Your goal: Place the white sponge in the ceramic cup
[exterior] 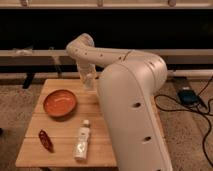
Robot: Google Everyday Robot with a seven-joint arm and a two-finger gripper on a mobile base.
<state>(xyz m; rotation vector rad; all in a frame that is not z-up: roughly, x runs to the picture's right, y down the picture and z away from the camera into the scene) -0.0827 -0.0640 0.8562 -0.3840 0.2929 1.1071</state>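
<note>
Gripper [88, 81] is hanging over table's [62, 136] far edge, right of orange bowl [59, 102]. Can't tell its grip state. The arm [130, 100] is likely hiding the white sponge and ceramic cup.

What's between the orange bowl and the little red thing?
Just bare table, in the camera view. The gripper hangs near the table's back edge.
</note>
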